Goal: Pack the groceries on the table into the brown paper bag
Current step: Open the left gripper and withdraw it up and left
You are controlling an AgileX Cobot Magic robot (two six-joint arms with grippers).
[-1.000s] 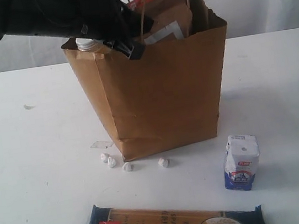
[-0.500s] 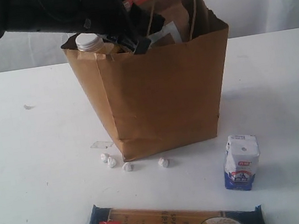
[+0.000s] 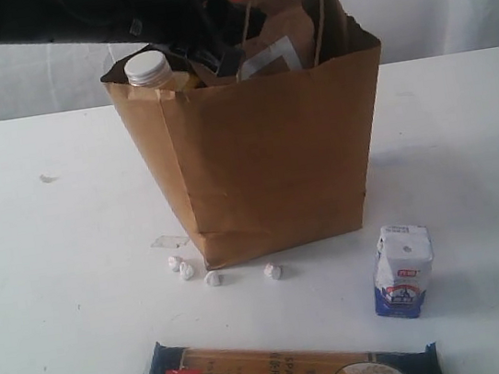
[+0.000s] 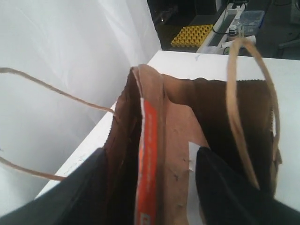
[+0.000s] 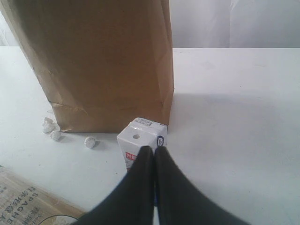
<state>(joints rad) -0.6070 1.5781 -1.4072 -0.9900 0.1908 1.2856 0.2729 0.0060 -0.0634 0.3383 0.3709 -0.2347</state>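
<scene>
Right of brown paper bag [image 3: 264, 157], white-blue carton [image 3: 402, 270] stands upright on table [image 3: 57, 270], just ahead of right gripper [image 5: 153, 150], jaws shut; R arm nearer; left gripper [image 4: 150, 152] jaws wide, astride brown pouch with orange label [image 4: 149, 136] w/in bag mouth.

brown paper bag [image 5: 93, 56]: is standing upright on the table [image 5: 234, 117]
white-blue carton [image 5: 135, 139]: is standing near the bag's corner
right gripper [image 5: 154, 151]: is pressing its jaws together, empty, before the carton
white lumps [image 5: 90, 142]: are lying along the bag's base
spaghetti pack [image 5: 26, 201]: is lying flat, partly cut off
</scene>
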